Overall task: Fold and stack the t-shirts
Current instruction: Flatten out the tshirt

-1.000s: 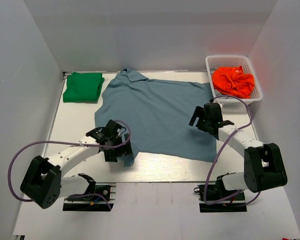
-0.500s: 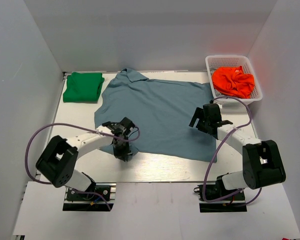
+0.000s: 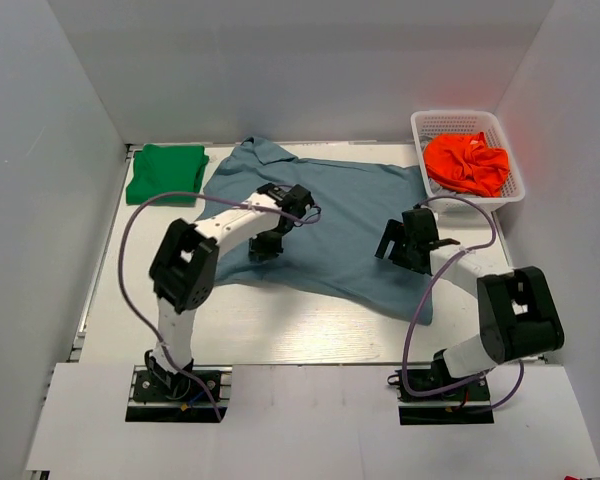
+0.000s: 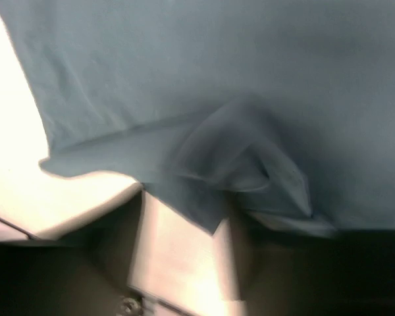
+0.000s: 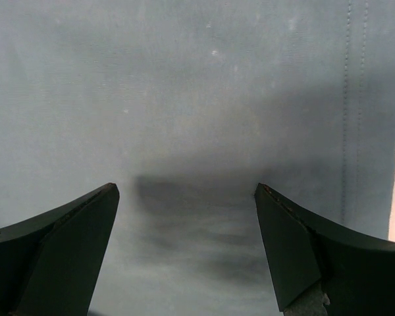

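The slate-blue t-shirt [image 3: 330, 225] lies spread across the middle of the table, its near-left corner lifted and carried back over its body. My left gripper [image 3: 266, 244] is partly open at that corner. In the left wrist view the fold [image 4: 250, 174] bunches just ahead of the blurred gripper [image 4: 187, 227]. My right gripper [image 3: 404, 246] hovers open over the shirt's right part. In the right wrist view its gripper [image 5: 187, 197] stands wide open and empty over flat blue cloth [image 5: 197, 92]. The green t-shirt [image 3: 166, 173] lies folded at the back left.
A white basket [image 3: 510, 185] holding an orange cloth [image 3: 467, 162] stands at the back right. White walls close in the table on three sides. Bare table [image 3: 280, 320] shows in front of the blue shirt, and the shirt's stitched hem [image 5: 355, 105] runs near the table edge.
My left gripper has swung from the near-left of the table back over the shirt, dragging the shirt's near-left corner with it. My right gripper has barely moved.
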Robot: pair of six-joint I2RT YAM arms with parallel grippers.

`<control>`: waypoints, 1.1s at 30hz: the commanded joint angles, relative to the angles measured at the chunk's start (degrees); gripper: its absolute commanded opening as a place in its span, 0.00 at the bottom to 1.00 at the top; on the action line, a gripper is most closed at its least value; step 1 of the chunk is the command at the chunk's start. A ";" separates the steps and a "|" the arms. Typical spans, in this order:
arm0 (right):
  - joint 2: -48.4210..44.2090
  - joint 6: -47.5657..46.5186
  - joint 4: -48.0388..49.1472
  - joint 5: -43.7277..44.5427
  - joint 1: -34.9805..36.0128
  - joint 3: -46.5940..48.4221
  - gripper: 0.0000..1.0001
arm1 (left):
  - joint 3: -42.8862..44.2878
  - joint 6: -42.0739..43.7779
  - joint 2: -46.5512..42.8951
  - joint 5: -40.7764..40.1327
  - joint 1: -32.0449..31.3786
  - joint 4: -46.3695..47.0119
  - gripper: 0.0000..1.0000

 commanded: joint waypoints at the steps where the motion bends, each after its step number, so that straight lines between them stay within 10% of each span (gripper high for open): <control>1: 2.32 -1.03 0.36 -1.37 -0.30 3.08 0.90 | 6.08 -0.50 2.19 -10.65 0.90 -4.82 0.70; 5: 4.69 -1.38 0.88 -4.17 -0.30 3.78 0.89 | 9.43 -0.78 2.19 -11.30 1.43 0.71 0.99; 16: 3.11 -0.95 1.32 -4.18 -0.13 2.55 0.89 | -22.44 1.94 -19.94 7.84 0.81 21.33 0.99; 33: 2.41 -0.42 -0.35 -1.29 -0.13 2.55 0.89 | -25.63 4.33 -15.74 8.14 1.34 25.34 0.60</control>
